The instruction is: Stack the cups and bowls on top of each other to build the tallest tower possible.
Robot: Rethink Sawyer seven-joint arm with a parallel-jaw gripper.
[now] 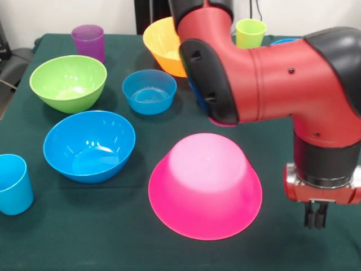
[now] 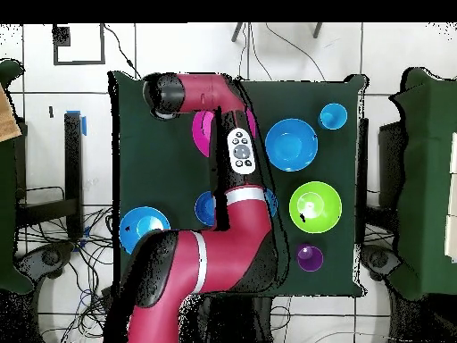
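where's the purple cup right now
In the front view the purple cup stands upright at the table's far left, just behind the green bowl. In the overhead view it sits just below that bowl.

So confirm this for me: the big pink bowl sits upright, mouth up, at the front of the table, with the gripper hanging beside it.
Not quite. The front view shows the big pink bowl upside down, rim on the table and base facing up. The rest holds: it sits near the front edge, and the gripper hangs beside it, holding nothing.
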